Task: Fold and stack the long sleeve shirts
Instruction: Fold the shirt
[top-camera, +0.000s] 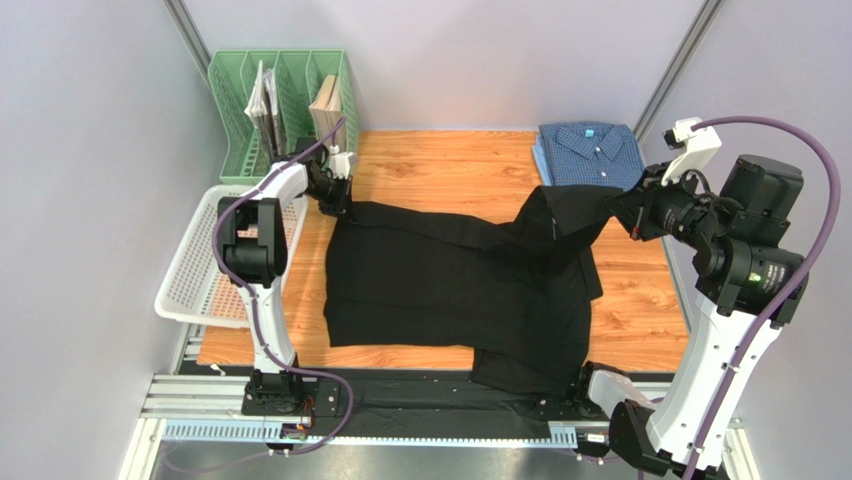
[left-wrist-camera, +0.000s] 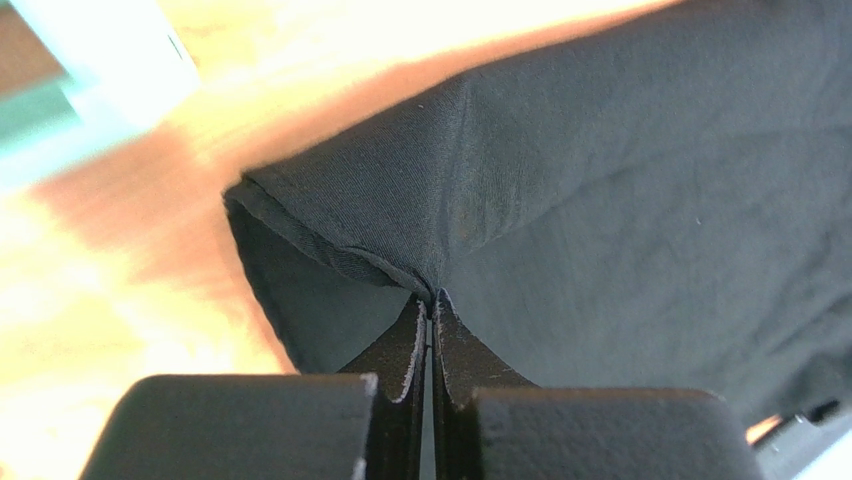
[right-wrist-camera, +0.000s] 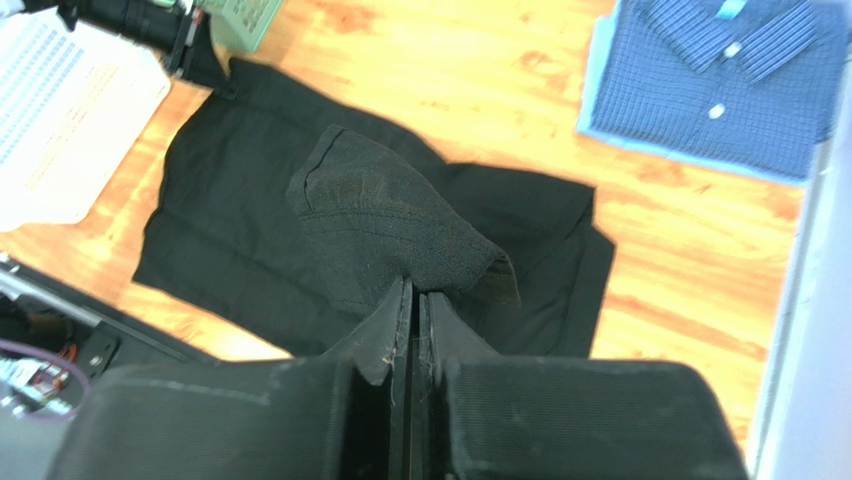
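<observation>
The 2 arms (top-camera: 268, 335) are white links with black joints, purple cables (top-camera: 833, 200) and black wedge-shaped fingers (left-wrist-camera: 400, 360).

Plain black shirt (top-camera: 450, 285), blue fine-checked shirt (top-camera: 590, 155), green rack (top-camera: 285, 100), white basket (top-camera: 205, 265).

A wooden table (top-camera: 440, 165) is covered across its middle by a spread black shirt (top-camera: 440, 285), part of which is hung over the near edge. A folded blue checked shirt (top-camera: 590, 155) is laid at the far right corner. A green file rack (top-camera: 285, 110) is stood far left, and a white basket (top-camera: 200, 265) is set at the left edge.
</observation>
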